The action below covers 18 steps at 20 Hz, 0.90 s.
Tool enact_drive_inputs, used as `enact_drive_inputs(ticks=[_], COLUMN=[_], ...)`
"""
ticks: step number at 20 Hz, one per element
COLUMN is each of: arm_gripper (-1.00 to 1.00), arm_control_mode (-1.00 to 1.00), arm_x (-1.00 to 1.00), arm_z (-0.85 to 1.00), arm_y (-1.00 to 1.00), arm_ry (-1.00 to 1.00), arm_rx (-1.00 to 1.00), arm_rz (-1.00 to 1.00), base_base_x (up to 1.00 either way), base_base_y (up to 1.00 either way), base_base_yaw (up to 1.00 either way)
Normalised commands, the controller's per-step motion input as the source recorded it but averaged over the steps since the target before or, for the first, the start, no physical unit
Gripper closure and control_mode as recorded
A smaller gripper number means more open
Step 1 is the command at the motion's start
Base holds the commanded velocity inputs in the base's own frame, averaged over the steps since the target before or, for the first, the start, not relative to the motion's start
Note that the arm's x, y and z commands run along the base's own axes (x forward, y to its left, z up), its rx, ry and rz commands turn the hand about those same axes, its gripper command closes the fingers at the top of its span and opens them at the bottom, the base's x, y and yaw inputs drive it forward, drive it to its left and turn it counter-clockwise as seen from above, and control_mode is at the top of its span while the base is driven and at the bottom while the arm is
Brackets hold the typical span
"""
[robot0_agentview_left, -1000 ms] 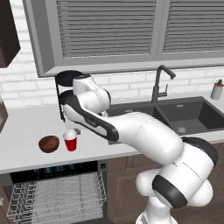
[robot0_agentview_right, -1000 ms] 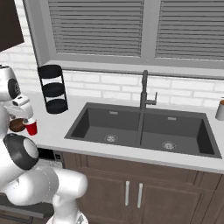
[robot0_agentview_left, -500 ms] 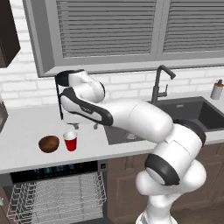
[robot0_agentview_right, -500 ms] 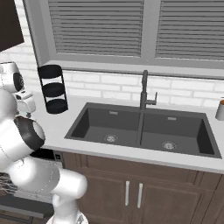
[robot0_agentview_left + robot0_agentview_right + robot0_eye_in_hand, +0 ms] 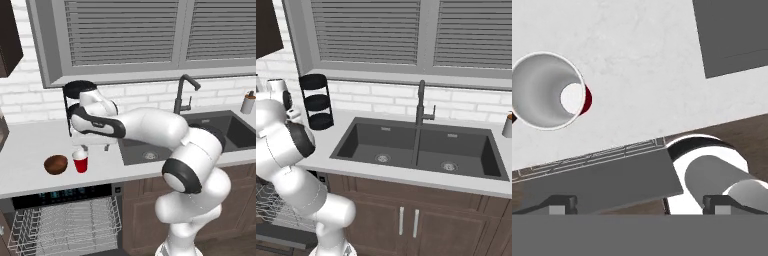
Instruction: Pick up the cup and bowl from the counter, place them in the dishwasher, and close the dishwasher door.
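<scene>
Gripper (image 5: 93, 147) hangs over the counter (image 5: 30, 150) w/ jaws spread wide, nothing between them — released, empty. Judging by the pose, it's set up high and pointing straight down so it can drop onto the cup from above; the wide spread suits the cup's rim.

Cup (image 5: 80, 161) stands upright on the counter, just below the gripper and a bit off to one side, not yet centred under it. In the hand view the cup (image 5: 547, 91) sits toward the upper left, white inside facing up into the camera, red wall just peeking at one edge — so the hand prob. needs a small sideways shift before descending.

Bowl (image 5: 55, 164) lies just beside the cup, on the side away from the gripper, apart from it but close.

Dishwasher (image 5: 65, 220) is under the counter edge below the gripper, door down, wire rack pulled out — ready to receive both items.
</scene>
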Motion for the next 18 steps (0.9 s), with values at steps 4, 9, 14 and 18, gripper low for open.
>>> enact_drive_inputs(ticks=[4,9,14,18], arm_gripper=[-1.0,-1.0,-1.0,-1.0], arm_control_mode=[-1.0,-1.0,-1.0,-1.0], arm_x=[0.09,0.23,0.36,0.37], arm_z=[-0.26,-0.18,-0.16,-0.13], arm_y=[0.18,0.09,0.0,0.15], arm_ry=[-0.12,-0.03,0.0,0.0], arm_rx=[0.0,0.0,0.02,0.0], arm_rz=[0.1,0.12,0.12,0.05], base_base_x=[0.0,0.0,0.0,0.0], base_base_y=[0.0,0.0,0.0,0.0], base_base_yaw=[0.0,0.0,0.0,0.0])
